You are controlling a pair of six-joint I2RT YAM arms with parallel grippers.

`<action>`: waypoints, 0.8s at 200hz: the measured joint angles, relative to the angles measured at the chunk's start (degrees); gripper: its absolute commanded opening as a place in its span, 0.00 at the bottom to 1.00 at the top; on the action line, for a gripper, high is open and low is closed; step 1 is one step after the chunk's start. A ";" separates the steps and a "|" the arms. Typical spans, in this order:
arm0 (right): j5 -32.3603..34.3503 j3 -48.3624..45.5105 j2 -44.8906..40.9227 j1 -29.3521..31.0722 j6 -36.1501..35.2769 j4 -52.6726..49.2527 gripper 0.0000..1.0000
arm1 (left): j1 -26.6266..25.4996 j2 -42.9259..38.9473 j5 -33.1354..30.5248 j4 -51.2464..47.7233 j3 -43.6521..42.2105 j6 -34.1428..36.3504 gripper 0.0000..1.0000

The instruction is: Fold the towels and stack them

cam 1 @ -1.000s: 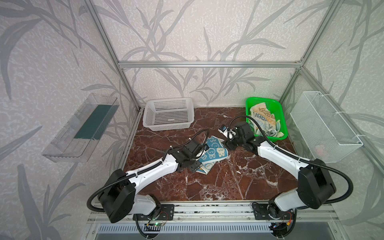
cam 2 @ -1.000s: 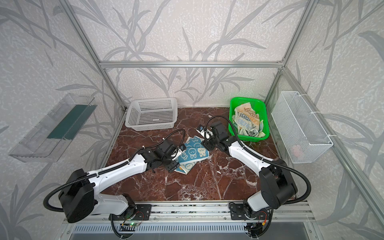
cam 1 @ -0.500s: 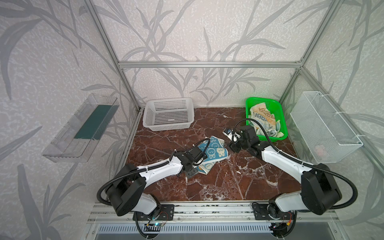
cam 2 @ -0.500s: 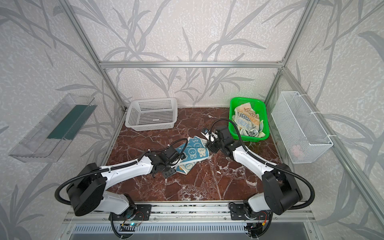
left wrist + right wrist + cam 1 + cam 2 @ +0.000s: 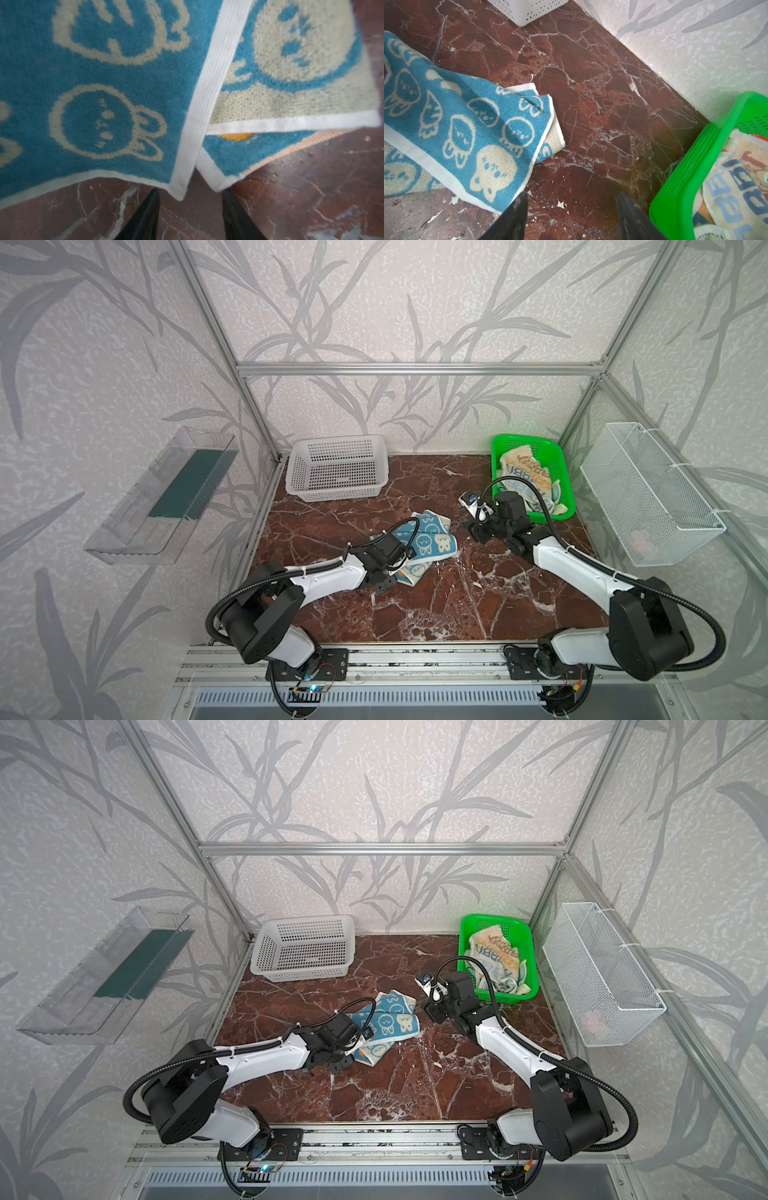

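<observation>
The blue towel with cream rabbit faces [image 5: 432, 539] [image 5: 390, 1017] lies loosely folded on the marble, its near layers slightly askew. My left gripper [image 5: 379, 584] [image 5: 332, 1063] is low at the towel's front-left corner. In the left wrist view the towel [image 5: 104, 83] fills the frame, and its white-hemmed corner sits just at the mouth of the left gripper [image 5: 190, 190], jaws apart. My right gripper [image 5: 478, 533] [image 5: 572, 194] is open over bare marble beside the towel's [image 5: 456, 124] right edge. A cream-and-orange lettered towel [image 5: 525, 472] [image 5: 737, 187] and a pale yellow cloth edge [image 5: 557, 506] lie crumpled in the green basket [image 5: 494, 464].
A white perforated basket [image 5: 338, 468] [image 5: 305, 950] stands at the back left. The green basket [image 5: 685, 176] is close to my right gripper's outer finger. A wire basket [image 5: 648, 493] hangs on the right wall and a clear tray [image 5: 162, 497] on the left wall.
My left gripper came off the towel's top, drew back toward the front and dropped to its near corner, jaws narrowing. The right gripper shifted slightly right and forward, off the towel's edge.
</observation>
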 measured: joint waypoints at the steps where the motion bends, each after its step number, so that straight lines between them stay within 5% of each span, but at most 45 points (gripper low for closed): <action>1: 0.00 0.00 0.00 0.00 0.04 0.04 0.67 | 0.04 0.07 0.00 0.04 0.07 -0.04 0.39; 64: -0.28 0.00 0.11 0.00 -0.13 0.50 0.67 | 1.66 3.65 -0.48 1.90 2.91 -0.11 0.41; 160: -3.67 0.00 1.16 0.00 -2.19 2.82 0.67 | 6.56 -1.75 1.75 2.51 -0.68 2.86 0.47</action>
